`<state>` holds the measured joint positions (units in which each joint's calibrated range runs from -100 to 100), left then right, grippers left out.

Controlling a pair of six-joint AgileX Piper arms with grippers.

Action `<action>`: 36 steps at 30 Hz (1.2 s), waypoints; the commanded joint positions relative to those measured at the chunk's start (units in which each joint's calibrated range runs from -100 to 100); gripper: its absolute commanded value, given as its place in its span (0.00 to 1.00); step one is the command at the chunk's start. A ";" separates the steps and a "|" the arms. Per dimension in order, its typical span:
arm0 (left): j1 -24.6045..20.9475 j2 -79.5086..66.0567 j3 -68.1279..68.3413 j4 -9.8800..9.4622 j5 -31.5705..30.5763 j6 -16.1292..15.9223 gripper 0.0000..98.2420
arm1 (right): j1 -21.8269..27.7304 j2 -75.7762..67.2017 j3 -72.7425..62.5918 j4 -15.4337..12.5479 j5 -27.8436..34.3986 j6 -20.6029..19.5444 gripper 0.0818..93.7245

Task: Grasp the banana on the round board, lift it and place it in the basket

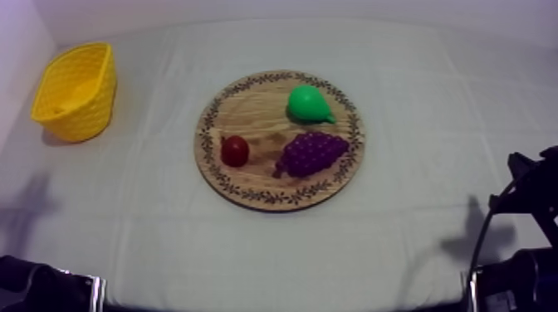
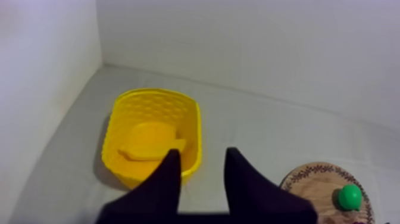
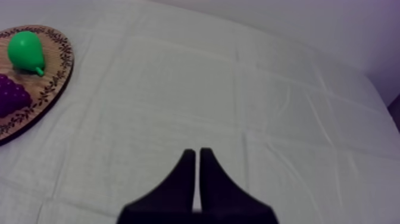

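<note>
Banana (image 2: pixel 152 142): apparently in yellow basket (image 2: pixel 193 128), off wooden board (image 1: pixel 249 104); I judge task done, no next move. Left end effector (image 2: pixel 202 156) partly open, empty; right end effector (image 3: pixel 196 154) narrow.

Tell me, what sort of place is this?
Probably a robot test bench, not a kitchen: a cloth-covered table against bare walls, a toy pear and grapes on a wooden board, and the left claw near a yellow basket.

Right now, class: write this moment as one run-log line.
left gripper open, near yellow basket | right gripper shut, over cloth | banana in basket | wooden board holds pear, grapes, small red fruit
</note>
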<state>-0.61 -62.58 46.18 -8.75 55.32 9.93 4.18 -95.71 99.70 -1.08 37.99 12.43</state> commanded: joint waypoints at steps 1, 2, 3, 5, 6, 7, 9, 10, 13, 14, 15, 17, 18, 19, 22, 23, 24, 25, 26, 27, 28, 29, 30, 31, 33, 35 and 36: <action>-0.26 -9.59 12.77 -0.07 -4.51 0.32 0.15 | 0.03 -0.04 -0.03 -0.02 0.00 0.00 0.01; -0.62 -11.27 15.61 0.02 -5.90 0.46 0.11 | 0.03 -0.04 -0.03 -0.02 0.00 0.00 0.01; -1.02 -12.91 18.57 0.23 -7.33 0.62 0.08 | 0.03 -0.04 -0.03 -0.02 0.00 0.00 0.01; -1.80 -16.29 24.25 0.91 -9.83 0.24 0.04 | 0.03 -0.04 -0.03 -0.02 0.00 0.00 0.01; -2.05 -18.03 26.92 1.17 -10.71 0.04 0.03 | 0.03 -0.04 -0.03 -0.02 0.00 0.00 0.01; -2.22 -19.76 29.43 1.39 -11.38 -0.15 0.02 | 0.03 -0.04 -0.03 -0.02 0.00 0.00 0.01; -2.33 -23.08 34.06 1.78 -12.42 -0.56 0.01 | 0.03 -0.04 -0.03 -0.02 0.00 0.00 0.01; -2.24 -24.67 36.30 1.90 -13.11 -0.70 0.01 | 0.03 -0.04 -0.03 -0.02 0.00 0.00 0.01; -1.74 -28.69 43.25 2.08 -16.60 -0.72 0.00 | 0.03 -0.04 -0.03 -0.02 0.00 0.00 0.01; -1.61 -29.71 45.31 2.14 -17.59 -0.74 0.00 | 0.03 -0.04 -0.03 -0.02 0.00 0.00 0.01; -1.52 -30.63 47.16 2.34 -18.28 -0.94 0.00 | 0.03 -0.04 -0.03 -0.02 0.00 0.00 0.01; -1.41 -32.29 49.80 3.89 -18.66 -2.76 0.00 | 0.03 -0.04 -0.03 -0.02 0.00 0.00 0.01; -1.34 -32.95 50.43 4.51 -18.36 -3.70 0.00 | 0.03 -0.04 -0.03 -0.02 0.00 0.00 0.01; -1.24 -33.57 50.85 4.96 -18.00 -4.48 0.00 | 0.03 -0.04 -0.03 -0.02 0.00 -0.02 0.01; -0.83 -35.17 51.28 5.77 -16.53 -5.80 0.01 | 0.03 -0.04 -0.03 -0.02 0.00 -0.01 0.01; -0.58 -35.66 51.40 5.92 -16.47 -5.40 0.00 | 0.03 -0.04 -0.03 -0.02 0.00 -0.01 0.01; -0.34 -36.11 51.69 6.06 -17.04 -4.65 0.00 | 0.03 -0.04 -0.03 -0.02 0.00 -0.01 0.01; -0.13 -36.43 52.10 6.16 -18.14 -3.64 0.00 | 0.03 -0.04 -0.03 -0.02 0.00 -0.01 0.01; 0.06 -36.65 52.51 6.24 -19.42 -2.52 0.00 | 0.03 -0.04 -0.03 -0.02 0.00 0.00 0.01; 0.19 -36.80 52.84 6.29 -20.37 -1.37 0.00 | 0.03 -0.04 -0.03 -0.02 0.00 0.00 0.01; 0.28 -36.91 53.06 6.33 -21.03 -0.32 0.00 | 0.03 -0.04 -0.03 -0.02 0.00 0.00 0.01; 0.35 -36.99 53.22 6.36 -21.49 0.54 0.00 | 0.03 -0.04 -0.03 -0.02 0.00 0.00 0.01; 0.35 -37.04 53.34 6.38 -21.82 1.18 0.00 | 0.03 -0.04 -0.03 -0.02 0.00 0.00 0.01; 0.31 -37.08 53.41 6.39 -22.05 1.58 0.00 | 0.03 -0.04 -0.03 -0.02 0.00 0.00 0.01; 0.20 -37.12 53.51 6.41 -22.32 1.83 0.00 | 0.03 -0.04 -0.03 -0.02 0.00 0.00 0.01; 0.13 -37.14 53.55 6.42 -22.45 1.74 0.00 | 0.03 -0.04 -0.03 -0.02 0.00 0.00 0.01; 0.11 -37.15 53.57 6.42 -22.49 1.66 0.00 | 0.03 -0.04 -0.03 -0.02 0.00 0.00 0.01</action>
<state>-0.46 -99.69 99.70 -2.36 32.84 11.13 4.18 -95.71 99.70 -1.08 37.98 12.43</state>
